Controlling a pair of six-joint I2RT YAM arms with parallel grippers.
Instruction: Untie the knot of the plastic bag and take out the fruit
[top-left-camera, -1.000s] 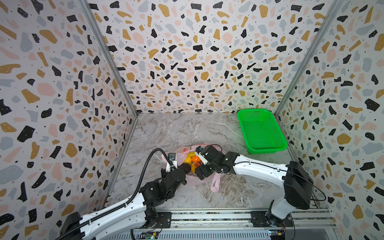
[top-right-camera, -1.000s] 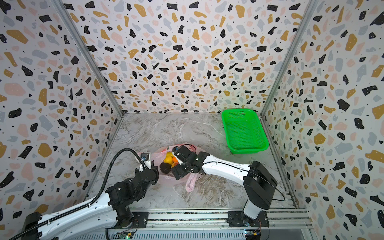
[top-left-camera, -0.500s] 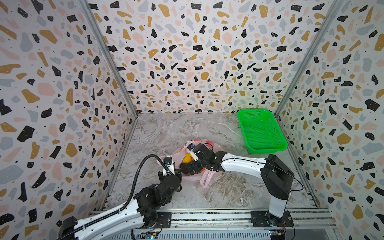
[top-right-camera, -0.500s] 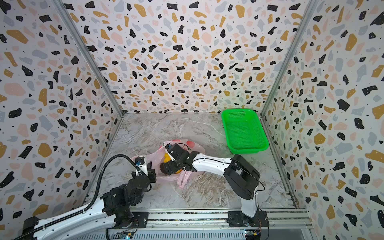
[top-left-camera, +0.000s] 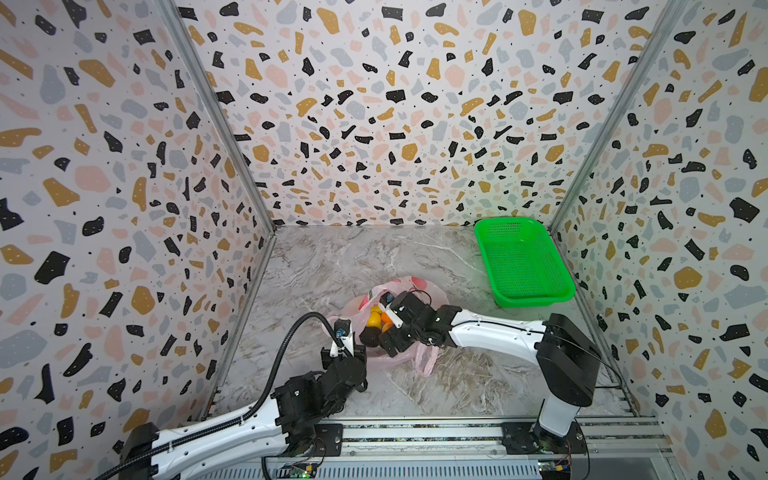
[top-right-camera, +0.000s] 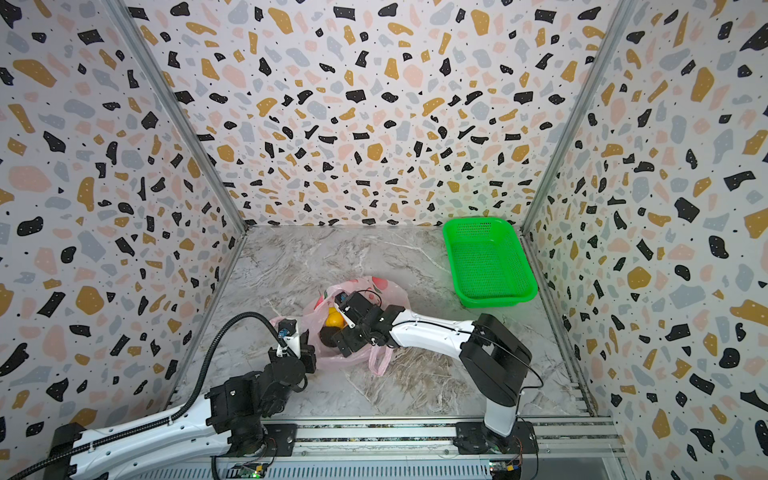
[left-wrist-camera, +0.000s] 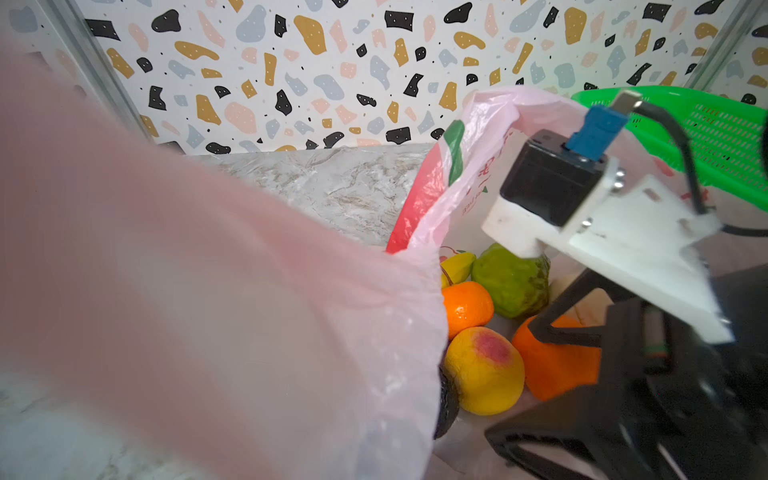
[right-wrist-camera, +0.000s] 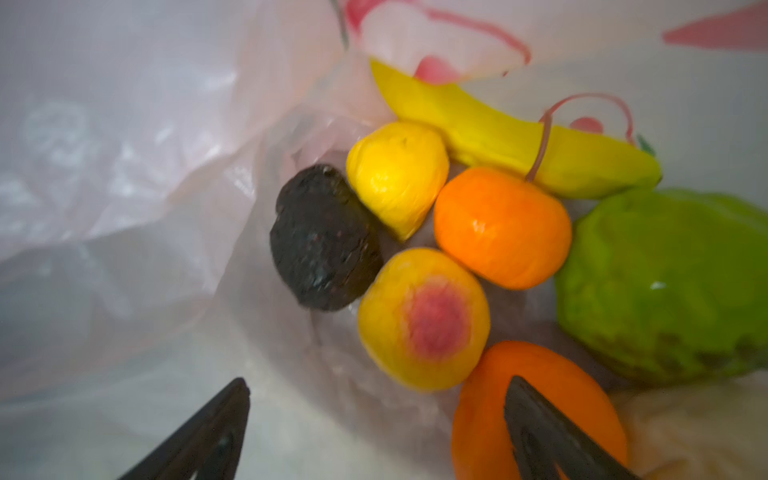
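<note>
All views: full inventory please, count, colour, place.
plastic bag: 1, pale pink, red prints; front centre of floor, mouth open
banana: 1, yellow; in bag
tangerines: 2, orange; in bag
peach: 1, yellow with red blush; in bag
lemon: 1, yellow; in bag
avocado: 1, dark; in bag
bumpy fruit: 1, green; in bag
basket: 1, bright green; far right corner
floor: 1, grey marble
walls: 3, terrazzo print
left gripper: 1, black; jaws shut on bag's near edge
right gripper: 1, black; jaws open inside bag, over a tangerine
</note>
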